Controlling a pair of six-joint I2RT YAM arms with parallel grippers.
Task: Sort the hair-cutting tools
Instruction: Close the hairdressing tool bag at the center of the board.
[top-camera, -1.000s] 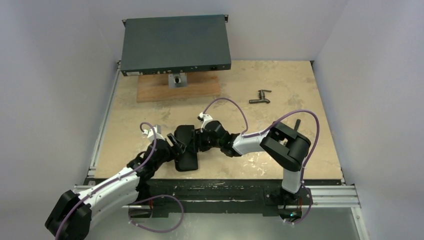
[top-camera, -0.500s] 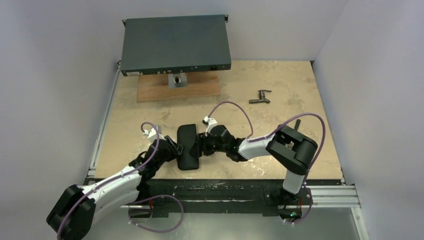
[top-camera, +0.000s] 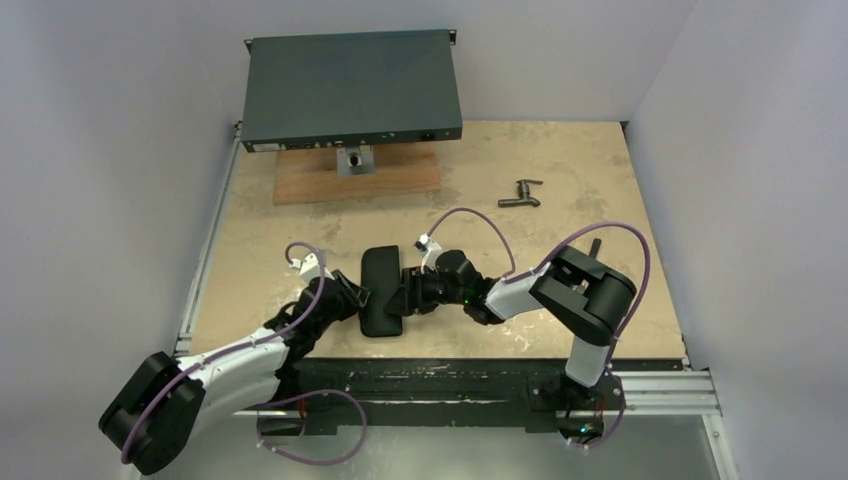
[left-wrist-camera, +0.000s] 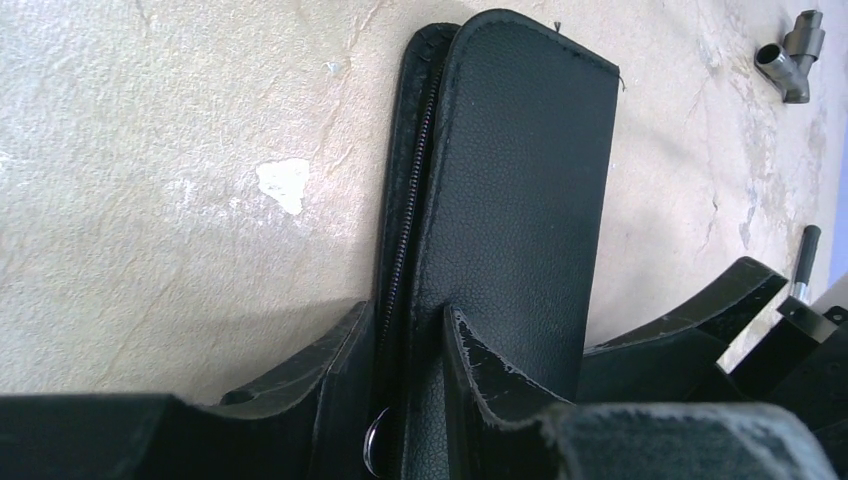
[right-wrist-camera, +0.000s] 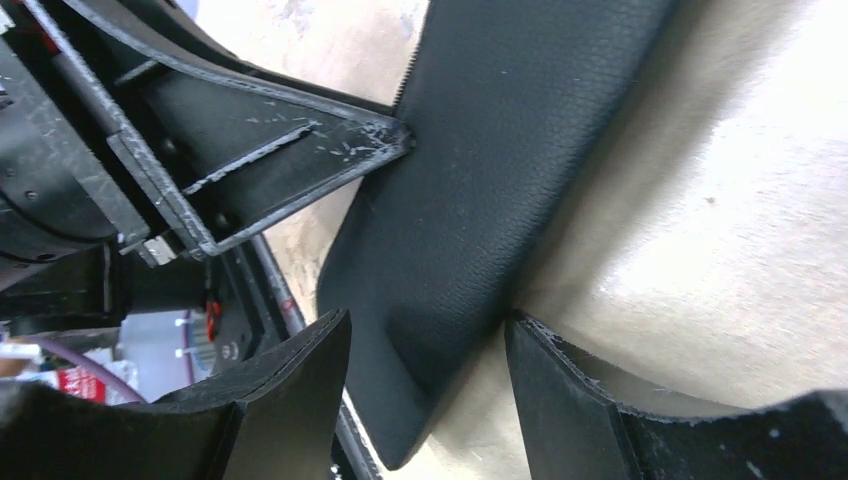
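Here, black case (top-camera: 381, 290), long axis near-to-far (zipper left), left gripper (left-wrist-camera: 407, 335) pinching.

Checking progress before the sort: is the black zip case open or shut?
Shut. The black zip case lies flat on the table, its cover folded down onto the base; whether fully zipped, cannot tell.

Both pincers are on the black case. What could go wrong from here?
1. The left pincer bites only the black case's thin edge beside the zipper; a pull may slip it off.
2. The right pincer straddles a corner of the case right beside the left fingers; they might collide.
3. The case lies close to the table's near edge and could be dragged off.
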